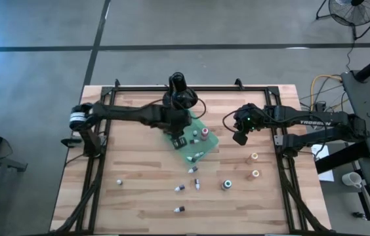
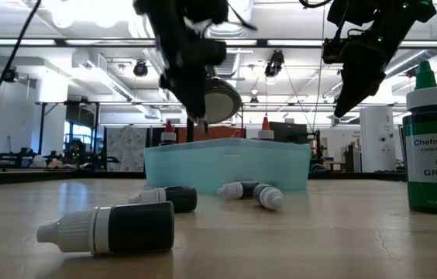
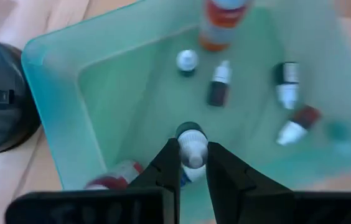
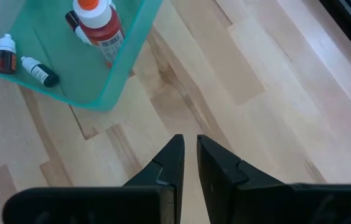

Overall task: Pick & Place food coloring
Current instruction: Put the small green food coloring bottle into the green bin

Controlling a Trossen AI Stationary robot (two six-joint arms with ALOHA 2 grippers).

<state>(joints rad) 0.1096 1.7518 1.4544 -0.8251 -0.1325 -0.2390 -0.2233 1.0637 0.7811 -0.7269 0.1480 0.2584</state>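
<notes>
My left gripper [image 3: 192,163] hangs over the teal tray [image 1: 203,149], shut on a small food coloring bottle [image 3: 191,146] with a white and a dark part. In the tray, several small bottles [image 3: 220,84] lie flat and a red-orange one [image 3: 222,22] stands up. More bottles lie on the wood near the front: dark ones [image 2: 118,229], [image 1: 180,188], a green one standing [image 2: 433,139] and two orange ones [image 1: 255,174]. My right gripper [image 4: 190,155] hovers shut and empty over bare wood right of the tray. My left gripper pinches the small bottle's white part [image 3: 193,154] between its two fingertips. The fingers [image 2: 201,122] slant down from above. The bottle is lifted clear, over the tray's floor near its corner wall [image 3: 51,93].
A black round-based stand [image 1: 177,88] rises just beyond the tray's far side, close to my left arm. Black frame rails [image 1: 100,170] border the table's left, right and far sides. Bare wood lies between the tray and my right gripper [image 1: 240,139].
</notes>
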